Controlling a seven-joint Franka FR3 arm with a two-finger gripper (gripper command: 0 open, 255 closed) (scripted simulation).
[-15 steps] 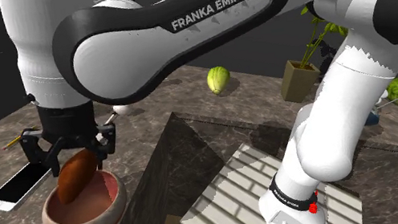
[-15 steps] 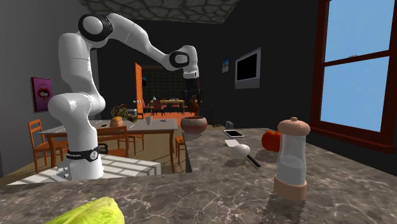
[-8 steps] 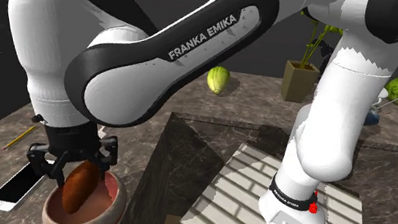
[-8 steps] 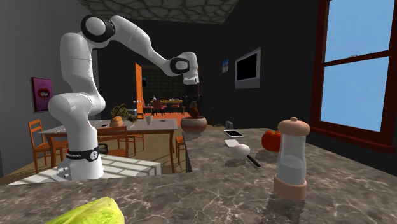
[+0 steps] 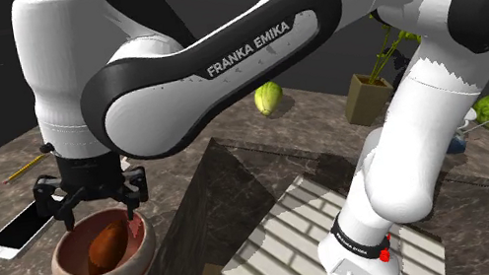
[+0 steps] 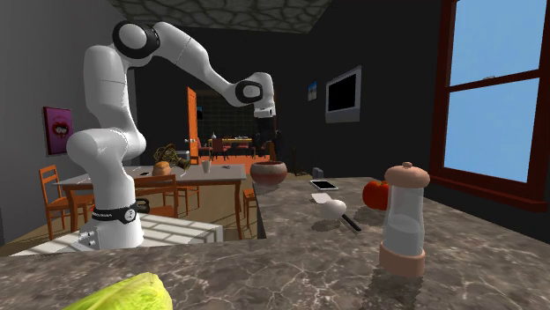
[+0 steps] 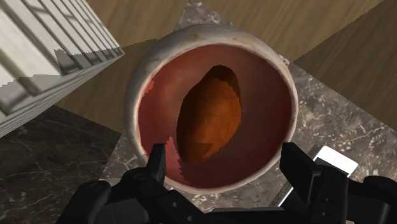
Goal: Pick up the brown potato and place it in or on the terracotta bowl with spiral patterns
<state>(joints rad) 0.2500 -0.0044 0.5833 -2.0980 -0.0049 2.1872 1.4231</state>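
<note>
Brown potato (image 7: 210, 114) lies inside the reddish bowl (image 7: 137, 95) on the marble counter (image 7: 51, 149); the black gripper (image 7: 222, 158) hovers above, fingers spread wide, one partly hiding a white phone (image 7: 335, 160).

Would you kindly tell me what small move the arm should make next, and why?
Probably lift the gripper straight up: its fingers stand apart, touching nothing, and the potato already lies inside the bowl, so the placing looks done.

Dark wall (image 6: 397, 62), red-framed window (image 6: 499, 92)
</note>
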